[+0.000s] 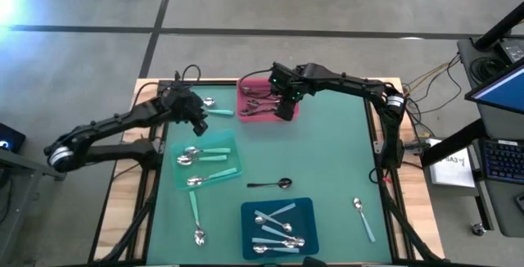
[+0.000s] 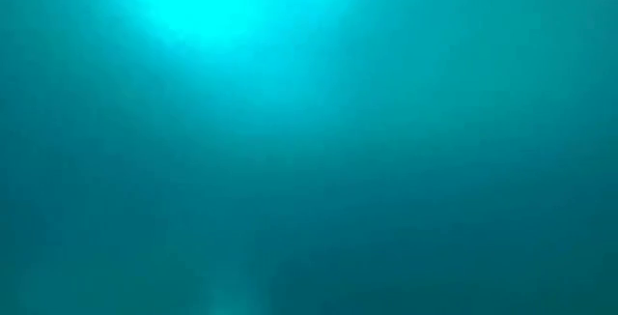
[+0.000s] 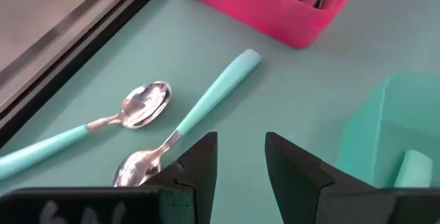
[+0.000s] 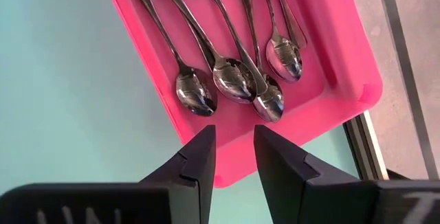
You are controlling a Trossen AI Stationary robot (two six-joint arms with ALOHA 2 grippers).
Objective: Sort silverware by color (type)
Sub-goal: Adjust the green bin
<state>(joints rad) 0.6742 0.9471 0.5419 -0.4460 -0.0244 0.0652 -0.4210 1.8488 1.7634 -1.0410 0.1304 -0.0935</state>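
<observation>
Two mint-handled spoons [image 3: 206,100] [image 3: 134,107] lie flat on the teal mat at the far left, between the pink tray [image 3: 275,7] and the green tray [image 3: 392,128]. My left gripper [image 3: 240,162] [image 1: 199,118] hovers open just over them, with nothing between its fingers. My right gripper [image 4: 234,152] [image 1: 285,107] stands open and empty above the pink tray's [image 4: 330,38] edge. Several dark metal spoons [image 4: 230,80] lie in that tray. The green tray [image 1: 205,162] holds mint spoons and the blue tray [image 1: 278,226] pale-blue ones.
Loose on the mat lie a dark spoon [image 1: 270,184] in the middle, a mint spoon [image 1: 196,218] near the front left and a pale-blue spoon [image 1: 364,218] at the front right. The low view shows only a teal blur.
</observation>
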